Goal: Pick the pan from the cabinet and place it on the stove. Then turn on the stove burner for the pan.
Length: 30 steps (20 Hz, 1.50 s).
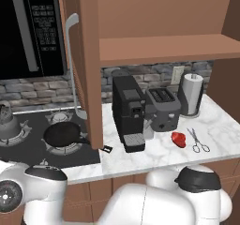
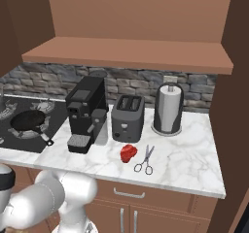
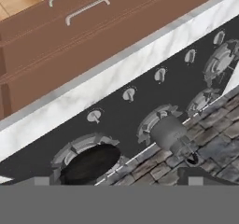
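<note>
- The pan (image 1: 62,135) is seen set on a burner (image 1: 60,146) near the right edge of the stove (image 1: 28,153), beside the open cabinet (image 1: 159,48); placing is judged done.
- The knob-turning step is judged in hand.
- The fingers are taken as spread wide, with nothing held.
- The knob (image 3: 94,116) nearest the pan, at the stove's front edge, must be reached, pinched and turned.

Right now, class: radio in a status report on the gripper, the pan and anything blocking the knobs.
Gripper open, empty, above the stove. Pan sits on a burner beside the kettle. Knobs unobstructed.
</note>
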Tool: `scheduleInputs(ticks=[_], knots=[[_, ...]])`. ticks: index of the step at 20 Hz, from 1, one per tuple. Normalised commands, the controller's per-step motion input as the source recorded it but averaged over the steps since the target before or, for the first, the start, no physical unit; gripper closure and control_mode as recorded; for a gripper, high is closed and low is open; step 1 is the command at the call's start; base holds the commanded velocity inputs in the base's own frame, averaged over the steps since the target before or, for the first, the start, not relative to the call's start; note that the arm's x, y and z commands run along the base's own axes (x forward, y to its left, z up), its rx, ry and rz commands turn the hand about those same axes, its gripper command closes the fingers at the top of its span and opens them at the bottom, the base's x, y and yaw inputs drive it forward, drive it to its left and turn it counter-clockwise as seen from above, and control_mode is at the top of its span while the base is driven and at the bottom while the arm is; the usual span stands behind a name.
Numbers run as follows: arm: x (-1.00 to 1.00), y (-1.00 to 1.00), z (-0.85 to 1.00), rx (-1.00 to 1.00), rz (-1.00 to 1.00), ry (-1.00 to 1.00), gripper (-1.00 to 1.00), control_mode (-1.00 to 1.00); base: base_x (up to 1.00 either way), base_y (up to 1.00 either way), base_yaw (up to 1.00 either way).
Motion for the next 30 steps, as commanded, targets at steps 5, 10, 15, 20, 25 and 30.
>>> scheduleInputs(ticks=[5,10,15,20,25,30], knots=[[-0.16,0.00,0.23,-0.18,0.00,0.09,-1.00,-1.00,0.00,0.00,0.00],[-0.16,-0.02,0.25,-0.13,0.00,0.16,-1.00,-1.00,0.00,0.00,0.00],[-0.03,0.00,0.06,-0.09,0.00,0.15,-1.00,-1.00,0.00,0.00,0.00],[0.00,-0.02,-0.05,-0.02,0.00,0.01,-1.00,-1.00,0.00,0.00,0.00],[0.00,-0.14,-0.08,-0.01,0.00,0.02,-1.00,-1.00,0.00,0.00,0.00],[0.10,-0.26,0.00,0.00,0.00,0.14,-1.00,-1.00,0.00,0.00,0.00]])
